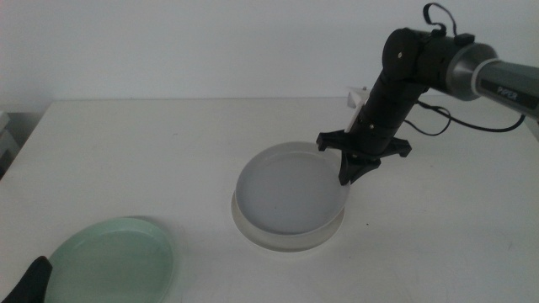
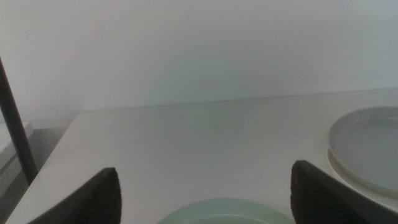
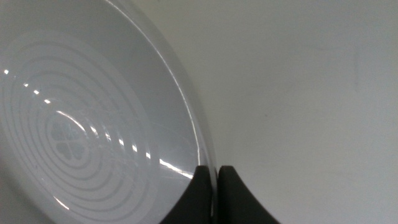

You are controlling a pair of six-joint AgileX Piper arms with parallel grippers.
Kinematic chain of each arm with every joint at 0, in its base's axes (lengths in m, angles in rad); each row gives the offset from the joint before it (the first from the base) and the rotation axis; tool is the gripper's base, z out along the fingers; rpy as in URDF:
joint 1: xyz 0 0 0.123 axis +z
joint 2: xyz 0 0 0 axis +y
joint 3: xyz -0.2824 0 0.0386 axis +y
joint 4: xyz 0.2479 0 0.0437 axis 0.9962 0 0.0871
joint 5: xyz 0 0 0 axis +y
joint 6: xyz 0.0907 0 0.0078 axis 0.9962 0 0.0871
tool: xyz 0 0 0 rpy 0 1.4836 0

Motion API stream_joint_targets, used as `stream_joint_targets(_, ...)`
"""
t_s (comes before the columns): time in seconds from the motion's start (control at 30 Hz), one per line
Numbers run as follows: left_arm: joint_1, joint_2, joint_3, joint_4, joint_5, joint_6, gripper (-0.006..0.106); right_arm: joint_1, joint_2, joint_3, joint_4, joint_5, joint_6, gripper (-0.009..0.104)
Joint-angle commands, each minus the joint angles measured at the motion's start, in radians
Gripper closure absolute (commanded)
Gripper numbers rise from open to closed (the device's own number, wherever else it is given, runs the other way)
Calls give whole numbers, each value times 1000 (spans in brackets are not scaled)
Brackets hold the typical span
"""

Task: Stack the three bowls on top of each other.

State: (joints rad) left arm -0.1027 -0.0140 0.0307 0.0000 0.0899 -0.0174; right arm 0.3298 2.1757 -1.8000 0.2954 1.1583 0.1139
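The pale grey-blue bowl (image 1: 290,189) lies tilted on the white bowl (image 1: 278,240) at the table's middle, its far right side raised. My right gripper (image 1: 348,178) is shut on that raised rim; the right wrist view shows the jaws pinching the thin edge of the grey-blue bowl (image 3: 93,124) at my right gripper (image 3: 213,180). The mint green bowl (image 1: 114,261) sits alone at the front left. My left gripper (image 1: 29,282) waits beside it at the bottom left corner, open (image 2: 204,168) over the green bowl (image 2: 227,213).
The white table (image 1: 168,143) ends in a far edge against a pale wall. A small white piece is fixed on the right arm, and the arm's black cable (image 1: 438,118) trails over the table at the right.
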Motion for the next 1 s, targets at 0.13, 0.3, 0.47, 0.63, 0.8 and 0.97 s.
stream_joint_targets(0.13,-3,-13,-5,-13,-72,-10,-4,5,-50,-32,46,-4,-45,93)
stream_joint_targets(0.3,-3,-13,-5,-13,-72,-10,-4,5,-50,-32,54,5,-51,75)
stream_joint_targets(0.47,-3,-13,-5,-13,-72,-10,-4,4,-63,-67,63,120,-91,49)
stream_joint_targets(0.63,-3,-13,-5,-13,-72,-10,-4,3,-181,-73,55,134,-170,43)
stream_joint_targets(0.8,-3,-13,-5,-13,-72,-10,-4,8,-379,38,76,109,-220,46)
stream_joint_targets(0.97,-3,-13,-5,-13,-72,-10,-4,9,-672,351,84,-43,-270,47)
